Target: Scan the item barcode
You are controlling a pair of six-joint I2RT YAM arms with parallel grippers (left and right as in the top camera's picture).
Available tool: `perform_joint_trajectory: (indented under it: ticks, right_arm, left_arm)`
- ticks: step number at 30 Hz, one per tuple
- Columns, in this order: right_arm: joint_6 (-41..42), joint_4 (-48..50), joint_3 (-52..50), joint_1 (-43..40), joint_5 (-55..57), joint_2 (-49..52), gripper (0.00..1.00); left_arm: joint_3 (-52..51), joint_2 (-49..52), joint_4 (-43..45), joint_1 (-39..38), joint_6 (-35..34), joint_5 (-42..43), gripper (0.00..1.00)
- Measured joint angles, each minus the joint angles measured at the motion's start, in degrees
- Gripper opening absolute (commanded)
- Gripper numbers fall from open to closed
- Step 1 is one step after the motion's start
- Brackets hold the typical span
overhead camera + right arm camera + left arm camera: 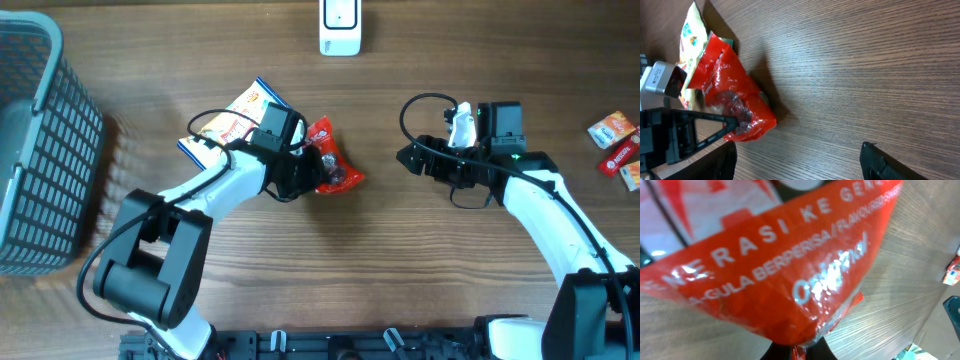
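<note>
A red, shiny snack bag [337,165] lies on the wooden table just left of centre. My left gripper [300,172] is shut on its near edge. The left wrist view is filled by the bag [790,270], its crimped edge pinched between the dark fingers of the left gripper [799,352]. A white scanner [340,25] stands at the table's far edge. My right gripper [412,160] hovers to the right of the bag, apart from it, pointing at it. It is open with nothing between its fingers [885,162]. The bag [732,100] also shows in the right wrist view.
A yellow and white snack packet [238,115] lies behind the left gripper. A grey mesh basket [40,150] stands at the far left. A few small packets [615,140] lie at the right edge. Bare wood separates the two grippers.
</note>
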Motion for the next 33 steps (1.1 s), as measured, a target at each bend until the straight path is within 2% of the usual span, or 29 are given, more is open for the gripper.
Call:
perform_joint_trajectory:
  ticks: [4,9,11,13,19,22,25,31,33]
  right_arm:
    - [0.00,-0.02,0.00,0.00,-0.02,0.00,0.78]
    - [-0.11,0.00,0.00,0.00,0.02,0.00,0.78]
    - [-0.50,0.02,0.00,0.00,0.07,0.00,0.78]
    - [-0.66,0.02,0.00,0.00,0.48,0.00,0.78]
    - [-0.70,0.90,0.00,0.00,2.97,0.00,0.78]
    - [-0.68,1.42,0.00,-0.04,3.50,0.00,0.78]
    - [-0.68,1.57,0.00,-0.63,3.67,0.00,0.78]
    - [-1.79,1.49,0.00,-4.98,2.62,0.00,0.80]
    - [-2.45,1.33,0.00,-6.01,1.46,0.00,0.80]
  left_arm:
    - [2.25,-1.55,-6.54,-0.02,0.28,-1.86,0.04]
    - [7.98,-4.83,-18.10,-1.31,2.43,-8.87,0.04]
    - [13.38,-7.15,-26.32,-4.20,3.10,-19.06,0.04]
    - [16.74,-7.78,-30.23,-6.95,3.52,-26.95,0.04]
    - [18.93,-7.76,-34.51,-15.58,6.29,-47.67,0.04]
    - [19.04,-5.90,-35.93,-19.54,6.78,-54.66,0.04]
    - [19.12,-1.11,-35.91,-22.82,7.17,-58.86,0.04]
    - [19.12,7.65,-35.54,-27.80,6.88,-61.18,0.04]
    - [19.28,7.65,-36.46,-28.61,5.09,-61.11,0.11]
